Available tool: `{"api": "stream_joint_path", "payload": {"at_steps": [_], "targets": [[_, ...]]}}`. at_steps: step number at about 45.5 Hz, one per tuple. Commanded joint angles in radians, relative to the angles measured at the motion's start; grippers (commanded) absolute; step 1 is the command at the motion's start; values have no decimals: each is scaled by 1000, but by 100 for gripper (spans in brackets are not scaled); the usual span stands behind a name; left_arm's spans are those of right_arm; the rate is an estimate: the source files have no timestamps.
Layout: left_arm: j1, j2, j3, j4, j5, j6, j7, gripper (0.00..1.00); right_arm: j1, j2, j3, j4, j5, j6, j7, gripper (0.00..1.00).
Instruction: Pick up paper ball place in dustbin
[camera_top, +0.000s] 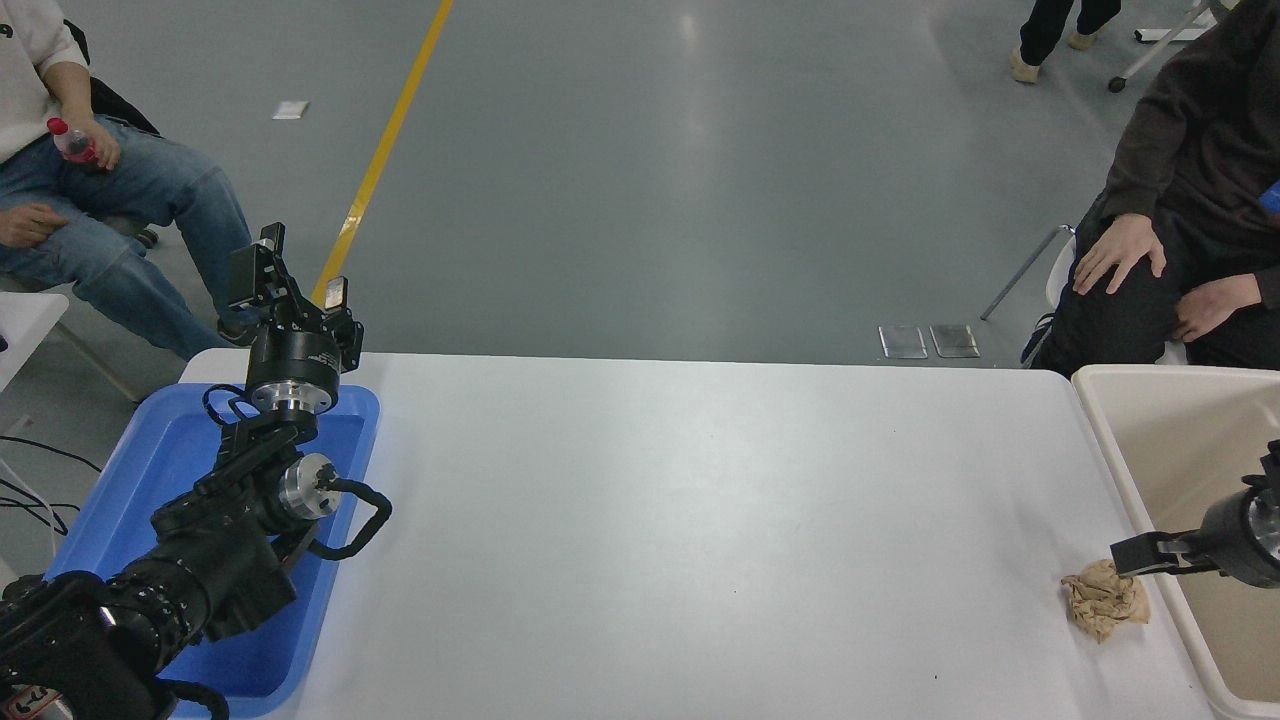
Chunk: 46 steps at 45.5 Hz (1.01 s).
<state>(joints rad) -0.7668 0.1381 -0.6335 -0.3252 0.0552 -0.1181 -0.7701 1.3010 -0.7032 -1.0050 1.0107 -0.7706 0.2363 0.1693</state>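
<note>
The tan-brown crumpled paper ball lies on the white table near its right edge. The beige dustbin stands just right of the table, its inside bare as far as it shows. My right gripper comes in from the right edge over the dustbin's rim, its tip just above the ball's upper right side. I cannot tell whether it touches the ball. My left gripper is parked at the far left over the blue tray, open and empty.
A shallow blue tray lies at the table's left end under the left arm. One person sits at the far left with a bottle, another sits behind the dustbin at the top right, a hand on a knee.
</note>
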Motion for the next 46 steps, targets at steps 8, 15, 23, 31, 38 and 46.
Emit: {"api": "stream_joint_path", "payload": {"at_steps": [8, 15, 23, 31, 38, 46], "targets": [[1, 0, 0, 0, 0, 0, 0, 100, -131, 53, 97, -84, 31, -2, -2, 100], [0, 0, 0, 0, 0, 0, 0, 100, -178, 77, 129, -145, 31, -3, -2, 100], [1, 0, 0, 0, 0, 0, 0, 100, -247, 117, 174, -215, 31, -3, -7, 100], [1, 0, 0, 0, 0, 0, 0, 100, -305, 145, 227, -284, 21, -20, -7, 100], [1, 0, 0, 0, 0, 0, 0, 100, -359, 160, 263, -336, 13, -22, -7, 100], [1, 0, 0, 0, 0, 0, 0, 100, -384, 166, 267, -360, 13, -35, -7, 99]]}}
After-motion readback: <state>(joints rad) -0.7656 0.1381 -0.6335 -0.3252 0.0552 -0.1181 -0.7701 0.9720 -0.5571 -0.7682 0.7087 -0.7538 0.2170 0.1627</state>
